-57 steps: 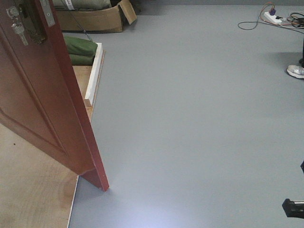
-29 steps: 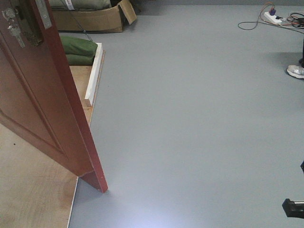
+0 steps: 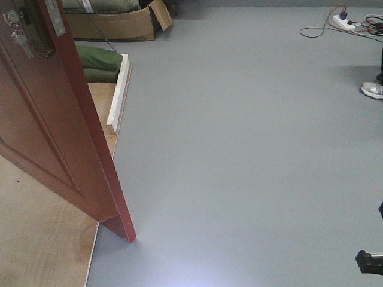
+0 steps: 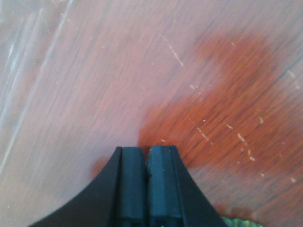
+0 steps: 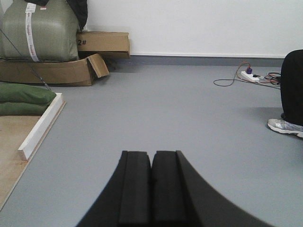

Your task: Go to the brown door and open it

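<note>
Your door [image 3: 54, 137] stands at the left of the front view, angled well away from shut, with its narrow edge turned toward the camera. Its lower corner sits at the border where the wooden platform [image 3: 36, 245] meets the grey floor [image 3: 239, 149]. Keys [image 3: 18, 33] hang near the top of the door face beside a dark lock plate [image 3: 40, 30], and a metal strip [image 3: 58, 17] is set into the door edge. The top of the door is cut off by the frame.

Your left gripper [image 4: 147, 153] has its two pads pressed together with nothing between them. Glossy reddish wood of the door [image 4: 213, 85] fills the whole left wrist view, very close to the tips. You cannot tell from this view whether the tips touch the wood.

Your right gripper [image 5: 151, 156] is likewise closed and empty. It points out over open grey floor, well apart from the door.

Behind the door, a white brace [image 3: 119, 89] runs along the platform edge. Green bags [image 3: 99, 63] lie at its far end, and a cardboard box [image 3: 119, 24] sits beyond them. At the far right you have a power strip [image 3: 344, 23] with cables and a shoe [image 3: 373, 89] at the frame edge.
</note>
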You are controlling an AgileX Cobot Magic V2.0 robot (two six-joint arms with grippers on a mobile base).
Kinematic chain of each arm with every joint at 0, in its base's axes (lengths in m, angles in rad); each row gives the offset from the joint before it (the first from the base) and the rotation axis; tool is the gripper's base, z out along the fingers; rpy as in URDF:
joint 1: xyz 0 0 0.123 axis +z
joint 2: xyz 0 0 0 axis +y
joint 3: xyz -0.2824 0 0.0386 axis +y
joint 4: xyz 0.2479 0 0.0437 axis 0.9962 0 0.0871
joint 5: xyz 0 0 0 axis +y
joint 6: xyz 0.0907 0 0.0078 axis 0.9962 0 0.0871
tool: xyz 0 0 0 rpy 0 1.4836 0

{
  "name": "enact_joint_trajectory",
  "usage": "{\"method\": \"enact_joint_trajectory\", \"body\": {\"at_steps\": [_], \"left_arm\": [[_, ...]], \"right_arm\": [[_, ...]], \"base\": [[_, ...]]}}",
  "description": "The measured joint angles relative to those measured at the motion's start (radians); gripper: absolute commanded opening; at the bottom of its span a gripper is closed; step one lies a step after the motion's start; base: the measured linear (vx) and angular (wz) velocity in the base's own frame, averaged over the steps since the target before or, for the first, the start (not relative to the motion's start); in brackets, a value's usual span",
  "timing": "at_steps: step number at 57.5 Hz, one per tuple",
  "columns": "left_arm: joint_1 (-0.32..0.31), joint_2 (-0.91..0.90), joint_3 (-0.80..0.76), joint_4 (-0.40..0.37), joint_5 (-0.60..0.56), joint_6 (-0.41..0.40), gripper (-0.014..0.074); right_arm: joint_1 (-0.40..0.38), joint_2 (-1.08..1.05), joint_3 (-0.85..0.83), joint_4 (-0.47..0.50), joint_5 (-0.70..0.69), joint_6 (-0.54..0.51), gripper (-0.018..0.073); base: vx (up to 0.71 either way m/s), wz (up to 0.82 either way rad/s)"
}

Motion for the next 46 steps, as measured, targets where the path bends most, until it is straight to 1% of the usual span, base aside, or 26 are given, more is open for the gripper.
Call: {"method": "enact_joint_trajectory", "body": {"at_steps": [46], "left_arm": [[0.000, 0.000, 0.000, 0.000, 0.000, 0.000, -0.0006]], "right_arm": [[0.000, 0.000, 0.000, 0.000, 0.000, 0.000, 0.0000]], "base": [[0.00, 0.00]]}}
